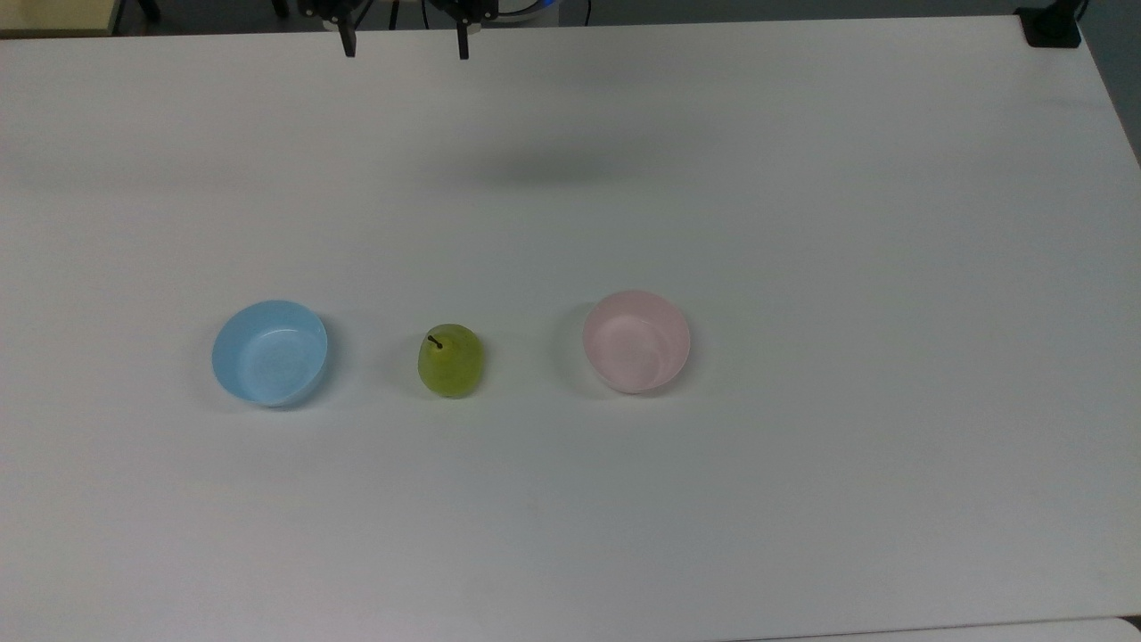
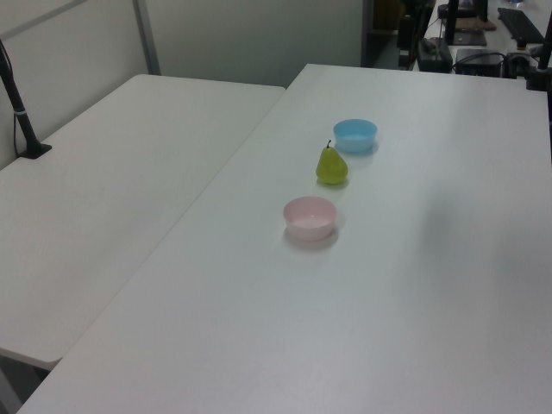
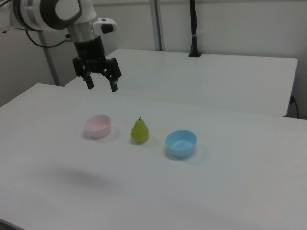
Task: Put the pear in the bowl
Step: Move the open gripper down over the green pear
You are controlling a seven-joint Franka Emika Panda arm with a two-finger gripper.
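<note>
The yellow-green pear (image 1: 452,360) (image 2: 331,165) (image 3: 139,131) stands upright on the white table, between two bowls. The pale pink bowl (image 1: 636,341) (image 2: 310,217) (image 3: 98,126) is on the top view's right of it, a short gap away, and holds nothing. My gripper (image 1: 404,46) (image 3: 101,86) hangs high above the table at the top view's upper edge, far from the pear. Its two dark fingers are spread wide apart, open, with nothing between them.
A light blue bowl (image 1: 269,352) (image 2: 355,134) (image 3: 181,143) of the same size stands on the pear's other side. A second white table (image 2: 112,172) adjoins in the left view's left. A black post (image 3: 193,28) stands behind.
</note>
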